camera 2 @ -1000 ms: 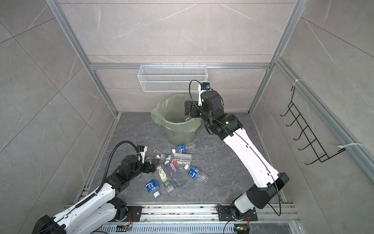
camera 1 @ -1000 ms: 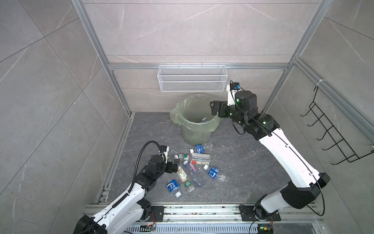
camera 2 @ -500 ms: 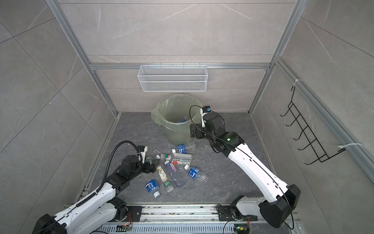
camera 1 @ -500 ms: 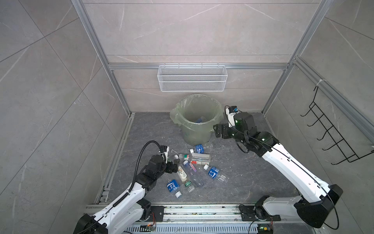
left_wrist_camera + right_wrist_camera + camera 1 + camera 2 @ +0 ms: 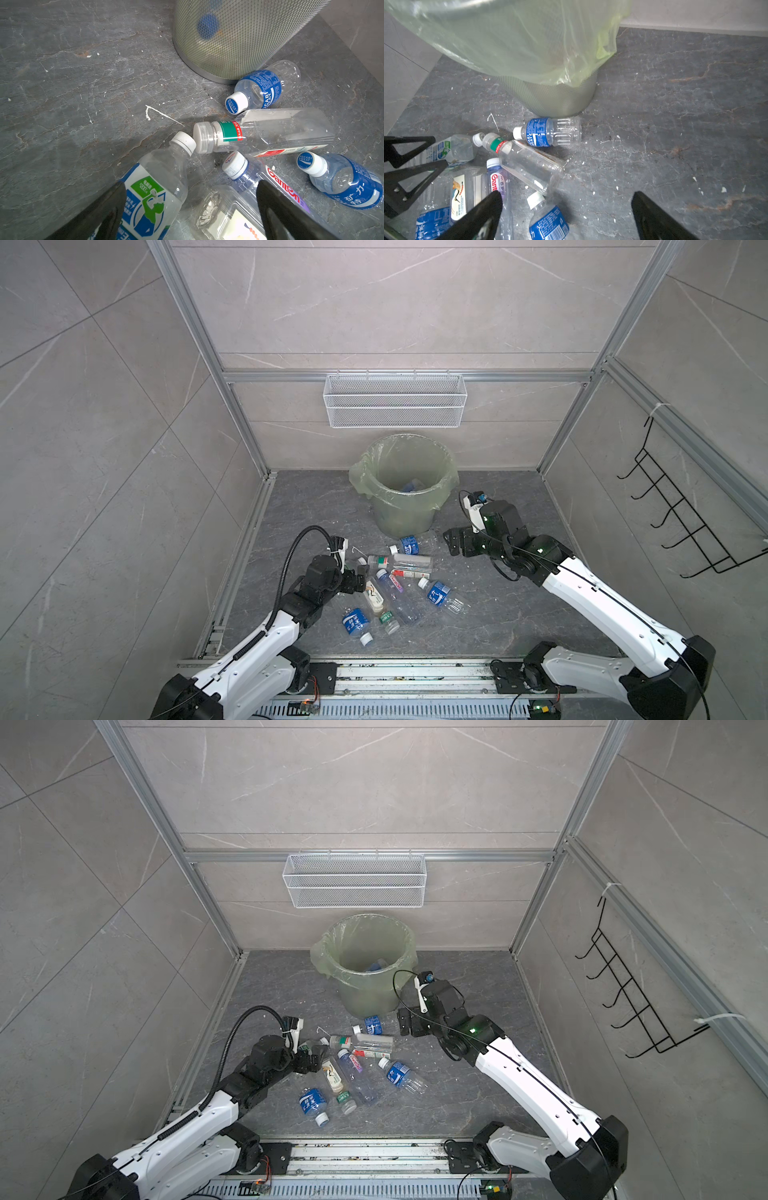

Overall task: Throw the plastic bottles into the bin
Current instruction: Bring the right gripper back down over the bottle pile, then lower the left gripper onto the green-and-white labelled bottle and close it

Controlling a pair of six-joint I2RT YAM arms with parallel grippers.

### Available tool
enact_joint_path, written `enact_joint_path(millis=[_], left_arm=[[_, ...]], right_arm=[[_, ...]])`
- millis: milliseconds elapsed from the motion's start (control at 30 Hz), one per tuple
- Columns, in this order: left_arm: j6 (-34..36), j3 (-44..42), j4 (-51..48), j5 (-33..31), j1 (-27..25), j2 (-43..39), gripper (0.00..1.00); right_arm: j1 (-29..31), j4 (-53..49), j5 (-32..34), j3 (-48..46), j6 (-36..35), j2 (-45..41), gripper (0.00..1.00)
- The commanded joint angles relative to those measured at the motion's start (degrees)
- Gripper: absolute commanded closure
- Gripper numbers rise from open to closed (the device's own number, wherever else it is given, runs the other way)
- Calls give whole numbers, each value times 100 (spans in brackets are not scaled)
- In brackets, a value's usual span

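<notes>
Left pincer (image 5: 191, 184) and right pincer (image 5: 566, 193) both gape empty; the plastic bottles (image 5: 439, 594) look light, slick, crushable, best pinched mid-label.

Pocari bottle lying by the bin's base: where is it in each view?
Top view: Pocari bottle, centre, just below the bin.
Top view: bottle again central, below bin.
Left wrist: bottle right of picture centre.
Right wrist: bottle near picture centre.
Landmark: bin's mesh base.

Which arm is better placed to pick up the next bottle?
Left. The left gripper has open jaws low around the green-and-blue-labelled bottle; the right gripper, open too, hangs farther off beside the bin.
</notes>
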Motion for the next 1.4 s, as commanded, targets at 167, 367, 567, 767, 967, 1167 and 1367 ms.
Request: enact_joint_path(millis=[167,367,567,767,967,1167,1367], left_arm=[[-270,865,-1351,-739,-47,-64,0],[-680,1550,-2574,-784,-69,160,0],[-904,2377,-3902,-701,-75,833,0],[-741,2794,-4480,-689,-81,1502,0],[-627,2902,-4592,-756,-73,1966,0],[-551,3109,-4516,-935,-70,2400,0],[-519,3206,-4386,-1120,-21,2821,0]], right_arm=[[27,-154,-246,-603,88,-293,3],[27,-55,-274,-744,115,-250,3],[31,29,-295,-757,89,-188,3],[26,114,-303,-821,107,-188,3],[31,118,-292,-870,98,-249,2],[21,159,-301,-917,113,-250,2],[25,153,-287,-915,107,-254,2]])
